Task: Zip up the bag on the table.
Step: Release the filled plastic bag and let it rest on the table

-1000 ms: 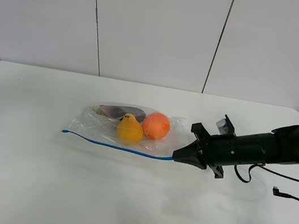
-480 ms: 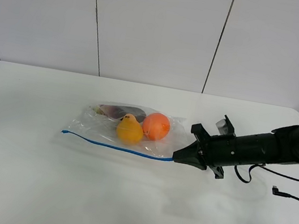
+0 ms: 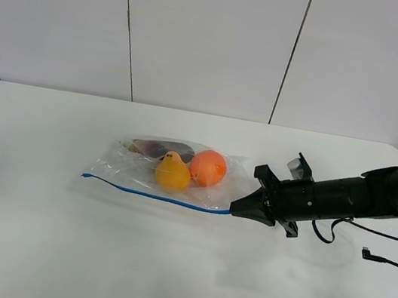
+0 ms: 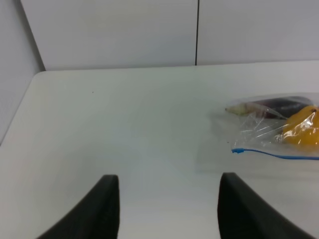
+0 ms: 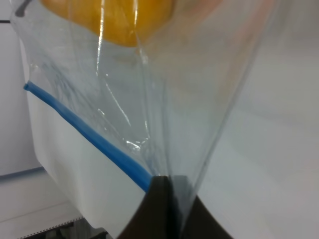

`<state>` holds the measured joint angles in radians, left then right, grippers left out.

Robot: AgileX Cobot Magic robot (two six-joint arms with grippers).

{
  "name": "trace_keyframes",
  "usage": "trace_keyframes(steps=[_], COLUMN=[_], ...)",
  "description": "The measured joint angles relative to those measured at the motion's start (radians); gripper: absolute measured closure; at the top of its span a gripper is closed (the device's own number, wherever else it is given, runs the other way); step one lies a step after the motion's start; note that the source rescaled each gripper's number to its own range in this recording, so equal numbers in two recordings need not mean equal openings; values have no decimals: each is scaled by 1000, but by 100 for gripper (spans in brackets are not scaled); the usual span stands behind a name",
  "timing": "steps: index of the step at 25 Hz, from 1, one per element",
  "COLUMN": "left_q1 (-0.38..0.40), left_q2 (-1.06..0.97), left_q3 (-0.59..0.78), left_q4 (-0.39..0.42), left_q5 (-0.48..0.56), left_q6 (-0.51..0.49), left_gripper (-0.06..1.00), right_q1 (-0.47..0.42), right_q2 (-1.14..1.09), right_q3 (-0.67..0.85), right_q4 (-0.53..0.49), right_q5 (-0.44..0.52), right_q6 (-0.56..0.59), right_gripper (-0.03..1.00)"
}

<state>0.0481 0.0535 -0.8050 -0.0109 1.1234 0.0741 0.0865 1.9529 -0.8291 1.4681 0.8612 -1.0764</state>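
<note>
The clear bag [image 3: 149,173] lies on the white table [image 3: 90,253] with a yellow fruit [image 3: 172,174], an orange fruit [image 3: 207,167] and a dark one inside. Its blue zip strip [image 3: 153,195] runs along the near edge. My right gripper [image 3: 236,208] is shut on the strip's right end; the right wrist view shows the fingertips [image 5: 164,191] pinching the strip [image 5: 84,134] and the plastic. My left gripper [image 4: 164,209] is open and empty, far to the left of the bag [image 4: 279,129], and is out of the exterior high view.
A black cable with a plug [image 3: 373,256] lies on the table at the right, on the near side of my right arm [image 3: 359,195]. A white panelled wall [image 3: 210,36] stands behind the table's far edge.
</note>
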Motion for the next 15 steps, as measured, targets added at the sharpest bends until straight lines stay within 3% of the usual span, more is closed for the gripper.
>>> trace_keyframes(steps=[7,15], left_q1=[0,0], left_q2=[-57,-57], left_q3=[114,240], left_q4=[-10,-50], left_q5=[88,82], left_q6=[-10,-10], left_gripper=[19,19], right_q1=[0,0], right_q2=[0,0], right_q3=[0,0], right_q4=[-2,-7], right_q5=[-5,-7], right_q6=[-5,-6], right_gripper=[97,97])
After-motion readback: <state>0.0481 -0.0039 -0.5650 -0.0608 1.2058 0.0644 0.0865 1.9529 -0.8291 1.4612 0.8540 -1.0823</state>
